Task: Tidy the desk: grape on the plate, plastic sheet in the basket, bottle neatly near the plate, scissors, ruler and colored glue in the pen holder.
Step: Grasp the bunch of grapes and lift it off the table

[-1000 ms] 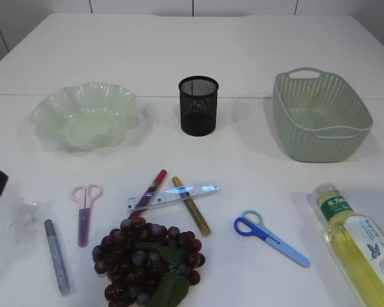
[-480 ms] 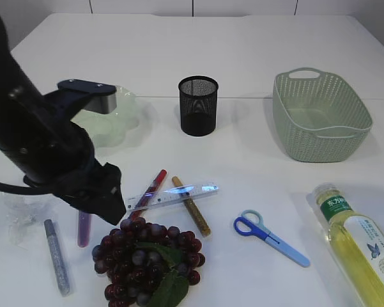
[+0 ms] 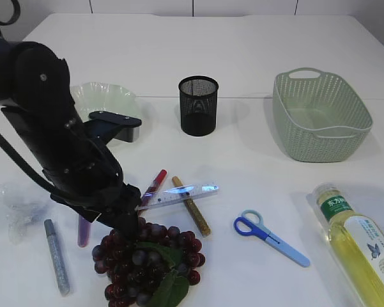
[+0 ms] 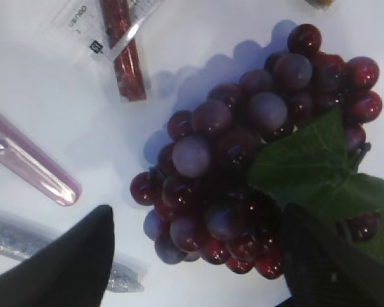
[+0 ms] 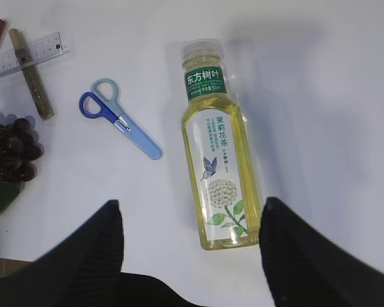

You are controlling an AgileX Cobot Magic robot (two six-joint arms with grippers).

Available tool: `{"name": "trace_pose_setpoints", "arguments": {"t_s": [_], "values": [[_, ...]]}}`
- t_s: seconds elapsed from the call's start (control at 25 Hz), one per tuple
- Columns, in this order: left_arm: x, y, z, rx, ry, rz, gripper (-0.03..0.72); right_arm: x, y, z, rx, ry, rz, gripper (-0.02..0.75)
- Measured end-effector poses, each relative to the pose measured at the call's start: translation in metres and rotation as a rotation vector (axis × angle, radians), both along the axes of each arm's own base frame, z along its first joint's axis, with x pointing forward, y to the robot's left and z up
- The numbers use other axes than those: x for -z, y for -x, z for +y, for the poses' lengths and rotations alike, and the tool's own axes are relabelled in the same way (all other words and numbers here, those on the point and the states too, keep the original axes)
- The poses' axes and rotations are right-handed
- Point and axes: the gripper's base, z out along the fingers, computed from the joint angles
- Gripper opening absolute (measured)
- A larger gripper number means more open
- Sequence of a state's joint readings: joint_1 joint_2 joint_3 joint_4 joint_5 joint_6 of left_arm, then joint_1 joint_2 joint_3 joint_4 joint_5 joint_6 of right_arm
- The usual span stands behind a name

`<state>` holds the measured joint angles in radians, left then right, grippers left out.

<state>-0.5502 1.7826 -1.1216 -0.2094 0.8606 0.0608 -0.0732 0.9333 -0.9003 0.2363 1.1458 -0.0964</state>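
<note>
Between the spread fingers of the left gripper lies the grape bunch, its dark berries and green leaf filling the gap; neither finger is seen to touch it. Just left of that finger lie the silver glitter glue and the pink scissors, with the red glue under the clear ruler farther out.

Beneath the right gripper, whose fingers also stand wide apart and pinch nothing, the bottle lies flat on the table, cap pointing away. Left of it, beyond the left finger, are the blue scissors and, farther still, the gold glue.

Past both arms, the crumpled plastic sheet sits at the left edge. Farthest back stand the green plate, partly hidden by the left arm, the black mesh pen holder and the basket.
</note>
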Motion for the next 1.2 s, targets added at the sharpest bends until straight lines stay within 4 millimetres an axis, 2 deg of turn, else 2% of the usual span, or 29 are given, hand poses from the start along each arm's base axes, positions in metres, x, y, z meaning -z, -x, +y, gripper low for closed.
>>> {"name": "trace_pose_setpoints", "arguments": {"t_s": [0.96, 1.08, 1.2], "values": [[0.063, -0.010, -0.007, -0.011, -0.068, 0.108, 0.588, -0.001, -0.001, 0.001, 0.000, -0.015, -0.015, 0.522], [0.063, -0.010, -0.007, -0.011, -0.068, 0.109, 0.551, -0.001, -0.001, 0.001, 0.000, -0.015, -0.015, 0.522], [0.063, -0.010, -0.008, -0.014, -0.064, 0.109, 0.453, -0.001, -0.002, 0.001, 0.000, -0.014, -0.024, 0.522]]}}
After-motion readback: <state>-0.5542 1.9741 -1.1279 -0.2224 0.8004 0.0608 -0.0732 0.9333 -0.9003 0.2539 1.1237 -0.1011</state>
